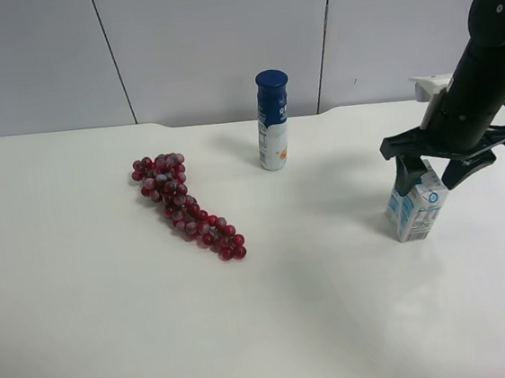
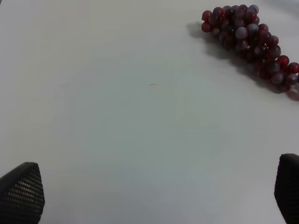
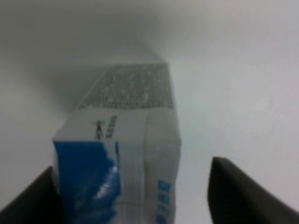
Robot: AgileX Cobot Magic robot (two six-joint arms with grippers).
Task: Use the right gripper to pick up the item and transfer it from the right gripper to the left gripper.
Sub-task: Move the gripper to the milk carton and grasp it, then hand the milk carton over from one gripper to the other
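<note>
The left gripper [image 2: 154, 186] was seen spread wide and empty over bare table [image 2: 117, 116] short of the grapes [image 2: 250, 44], and farther off the carton [image 1: 418, 212] was found upright on the table, straddled but not clamped by the parted jaws of the right gripper [image 1: 428, 180], so lift and handover were judged undone.

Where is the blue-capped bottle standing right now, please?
In the exterior high view, the bottle stands upright toward the back, between the grapes at view-left and the carton at view-right.
</note>
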